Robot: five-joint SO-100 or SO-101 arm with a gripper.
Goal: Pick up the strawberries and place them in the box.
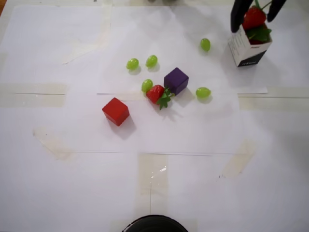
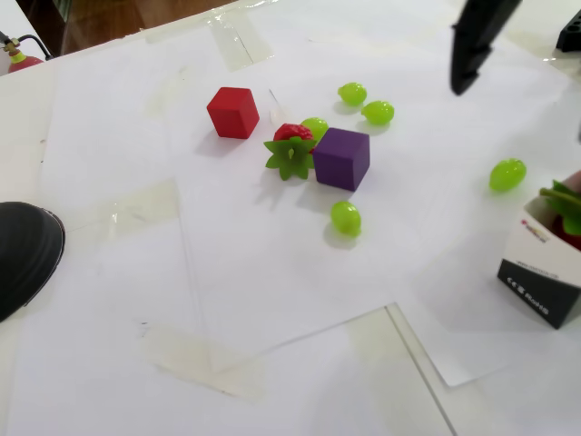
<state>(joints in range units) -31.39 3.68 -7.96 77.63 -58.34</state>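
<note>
My gripper (image 1: pixel 253 23) hangs over the box (image 1: pixel 246 50) at the top right of the overhead view, its black fingers (image 1: pixel 237 17) spread wide. A red strawberry (image 1: pixel 254 17) shows between them, touched by neither, above the box's mouth. A second strawberry's green leaves (image 1: pixel 259 34) stick out of the box. In the fixed view the box (image 2: pixel 537 268) is at the right edge with leaves (image 2: pixel 565 200) and red inside, and one finger (image 2: pixel 474 41) hangs above. A third strawberry (image 1: pixel 155 93) lies on the paper against the purple cube (image 1: pixel 176 79); it also shows in the fixed view (image 2: pixel 290 136).
A red cube (image 1: pixel 116 110) sits left of the middle. Several green grapes lie around the purple cube, one (image 1: pixel 205 44) close to the box on its left. A dark round object (image 1: pixel 154 224) sits at the table's near edge.
</note>
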